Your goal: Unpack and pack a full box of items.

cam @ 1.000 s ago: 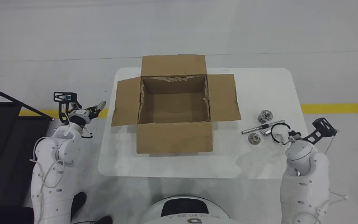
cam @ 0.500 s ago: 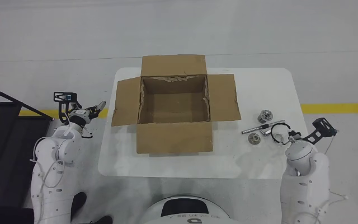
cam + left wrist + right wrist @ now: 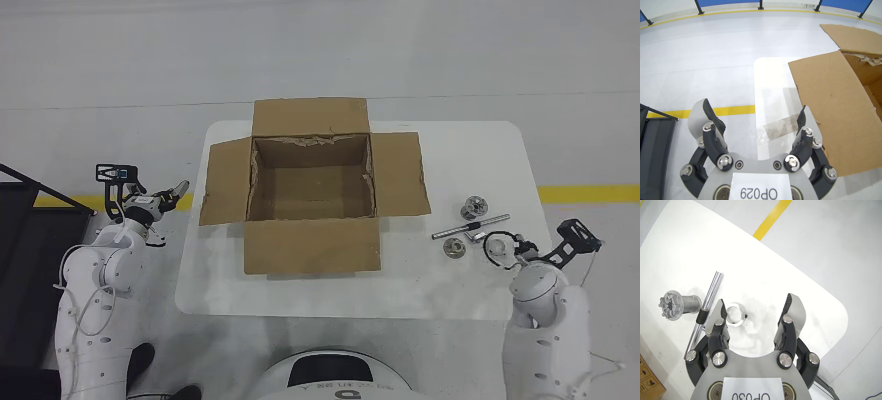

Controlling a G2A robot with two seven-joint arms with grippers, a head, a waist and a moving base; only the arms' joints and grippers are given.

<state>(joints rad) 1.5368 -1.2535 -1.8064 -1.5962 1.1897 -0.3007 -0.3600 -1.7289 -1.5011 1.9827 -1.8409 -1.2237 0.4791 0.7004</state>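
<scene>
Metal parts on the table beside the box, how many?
5, all right of the box: a flanged hub, a rod, a small cylinder, a small piece beside the rod, and a ring by the right claw. None seen inside the box.

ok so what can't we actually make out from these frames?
Top view: box floor along its near wall, hidden by that wall.
Left wrist view: box interior, screened by its side flap and cut by the picture edge.
Right wrist view: rod's near end, behind the right gripper; ring partly behind one finger.
Top view: metal piece beside the rod, too small to identify.
</scene>
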